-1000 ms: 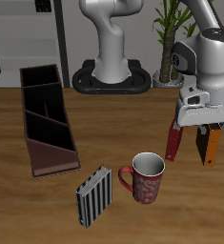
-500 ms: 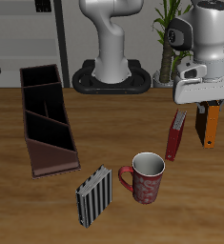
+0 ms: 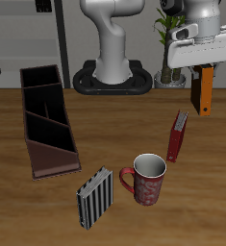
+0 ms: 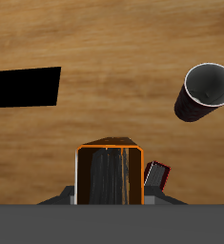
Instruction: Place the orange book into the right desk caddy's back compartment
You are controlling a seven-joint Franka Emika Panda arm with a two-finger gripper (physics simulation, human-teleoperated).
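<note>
My fingers [image 3: 203, 69] clenched on orange book [image 3: 206, 90], book hanging upright below them, clear of desk [image 3: 105, 120]; I've raised it since last frame.

a home office: wooden desk [image 3: 18, 207], potted plant [image 3: 169, 38], shelving [image 3: 23, 38].

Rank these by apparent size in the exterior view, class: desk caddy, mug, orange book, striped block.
1. left desk caddy, clearly largest.
2. mug and striped block: too alike to separate.
3. orange book, smallest, held in the gripper and lifted, so nearness makes this unsure.
</note>
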